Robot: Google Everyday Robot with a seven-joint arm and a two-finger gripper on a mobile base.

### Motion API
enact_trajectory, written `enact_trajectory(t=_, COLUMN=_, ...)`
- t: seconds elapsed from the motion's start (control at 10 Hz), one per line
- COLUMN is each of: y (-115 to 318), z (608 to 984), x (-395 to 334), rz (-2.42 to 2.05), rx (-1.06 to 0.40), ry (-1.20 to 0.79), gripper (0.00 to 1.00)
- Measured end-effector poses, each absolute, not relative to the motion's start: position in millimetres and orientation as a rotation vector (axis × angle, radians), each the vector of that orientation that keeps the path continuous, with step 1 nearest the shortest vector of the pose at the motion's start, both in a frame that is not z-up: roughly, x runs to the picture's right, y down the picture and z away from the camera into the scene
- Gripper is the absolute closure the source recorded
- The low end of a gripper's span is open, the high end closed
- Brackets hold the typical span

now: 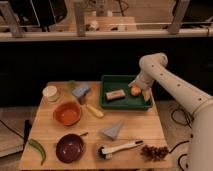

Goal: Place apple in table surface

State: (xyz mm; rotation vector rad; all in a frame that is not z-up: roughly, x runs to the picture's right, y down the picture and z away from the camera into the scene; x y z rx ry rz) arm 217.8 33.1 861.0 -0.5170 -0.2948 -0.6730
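Apple (135,90), small round orange-red fruit, is at the gripper (139,91) over the dark green rectangular tray (114,103), at 1 o'clock on the light wooden tabletop (137,125). Grasp state: cannot tell. Placement on bare wood remains.

Probably a robotics lab: end effector (139,91) over a green tray (114,83), metal railing (100,34), monitor (46,10) behind.

We see matt, plank-grained wood on the light square surface (144,124), a smooth plastic-looking dark green rectangular tray (125,103), and a glossy white claw (139,92) over its right end.
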Motion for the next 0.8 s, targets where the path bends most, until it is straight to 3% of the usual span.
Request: enact_trajectory(t=0.8, y=18, z=876, x=206, rz=-0.481, rx=-0.45, ry=-0.324, gripper=0.2)
